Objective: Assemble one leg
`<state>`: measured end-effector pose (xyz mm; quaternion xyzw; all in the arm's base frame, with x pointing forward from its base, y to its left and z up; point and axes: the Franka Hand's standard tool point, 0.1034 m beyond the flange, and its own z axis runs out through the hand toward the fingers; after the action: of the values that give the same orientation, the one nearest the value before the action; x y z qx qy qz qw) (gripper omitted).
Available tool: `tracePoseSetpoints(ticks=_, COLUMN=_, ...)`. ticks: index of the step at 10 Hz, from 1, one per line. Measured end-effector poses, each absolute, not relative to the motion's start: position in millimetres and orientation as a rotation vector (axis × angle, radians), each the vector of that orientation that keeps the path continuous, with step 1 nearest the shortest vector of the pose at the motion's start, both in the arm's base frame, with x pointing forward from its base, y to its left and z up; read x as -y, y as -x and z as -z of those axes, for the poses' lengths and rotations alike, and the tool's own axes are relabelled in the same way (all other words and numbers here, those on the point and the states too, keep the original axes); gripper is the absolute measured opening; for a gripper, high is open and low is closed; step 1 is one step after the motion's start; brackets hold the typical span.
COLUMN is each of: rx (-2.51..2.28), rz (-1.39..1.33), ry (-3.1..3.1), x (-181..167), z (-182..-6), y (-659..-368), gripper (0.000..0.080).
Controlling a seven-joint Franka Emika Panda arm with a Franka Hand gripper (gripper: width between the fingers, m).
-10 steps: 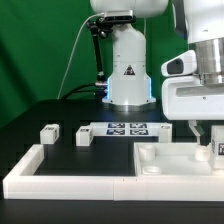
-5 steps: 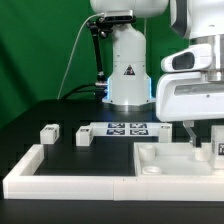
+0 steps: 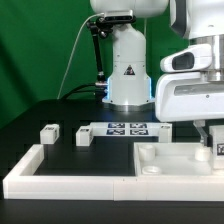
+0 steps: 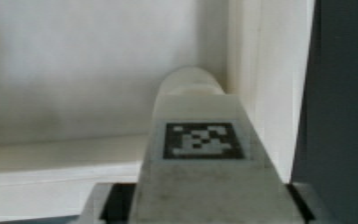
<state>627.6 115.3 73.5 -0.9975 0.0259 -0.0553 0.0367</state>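
My gripper (image 3: 212, 138) hangs at the exterior view's right edge over the near right corner of the large white square tabletop (image 3: 165, 160). It is shut on a small white leg (image 3: 220, 148) with a marker tag. In the wrist view the held leg (image 4: 202, 130) sticks out from between the fingers, with its tip close to the tabletop's raised inner rim (image 4: 256, 60). I cannot tell whether the tip touches it. Two more loose legs (image 3: 48, 131) (image 3: 85, 135) lie on the black table at the left.
The marker board (image 3: 125, 128) lies behind the tabletop in front of the robot base (image 3: 128, 70). A long low white border wall (image 3: 60, 175) runs along the front and the left of the work area.
The gripper with the held leg has shifted a little toward the exterior view's left. The loose legs and the tabletop have not moved.
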Motion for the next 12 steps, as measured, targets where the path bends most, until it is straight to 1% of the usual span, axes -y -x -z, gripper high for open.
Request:
tracePoseSetpoints(ticks=2, rx=-0.12, rz=0.168, ry=3.06, x=-115.4, z=-73.4, y=-627.5, gripper=0.029)
tracePoseSetpoints(ticks=5, rx=-0.691, rz=0.183, ry=2.939, x=-112.4, z=-72.3, y=-626.1, gripper=0.029)
tracePoseSetpoints(ticks=7, rx=-0.963, rz=0.166, ry=2.842, x=-110.3, z=-71.8, y=-626.0, gripper=0.029)
tracePoseSetpoints(ticks=11, rx=-1.578, rz=0.096, ry=2.511, x=-108.4, z=-70.5, y=-623.3, gripper=0.029)
tracePoseSetpoints(ticks=12, rx=-1.792, rz=0.061, ry=2.345, x=-109.4, z=-69.8, y=-622.2, gripper=0.029)
